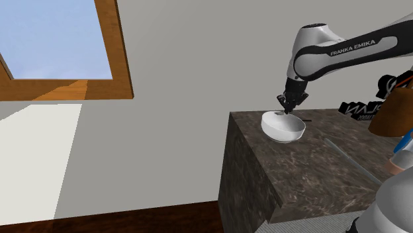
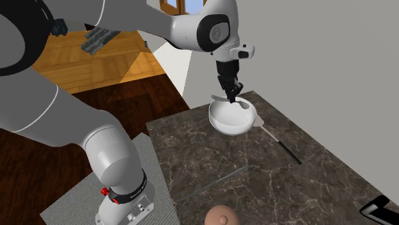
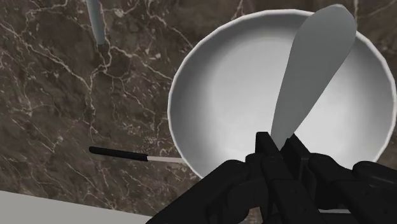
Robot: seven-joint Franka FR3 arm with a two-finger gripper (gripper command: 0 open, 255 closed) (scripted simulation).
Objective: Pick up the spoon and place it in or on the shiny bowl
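Spoon (image 3: 315, 70) sits roughly level in jaws above bowl (image 3: 216, 95).

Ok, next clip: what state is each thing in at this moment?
gripper: shut on the spoon
spoon: held above the bowl, off the counter
bowl: upright on the counter
black-handled utensil: lying flat beside the bowl, untouched

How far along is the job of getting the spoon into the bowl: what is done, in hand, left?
Done: the spoon is lifted off the dark marble counter, clasped in the gripper. In hand: it hangs over the white bowl's hollow. Left: lowering it in and letting go.
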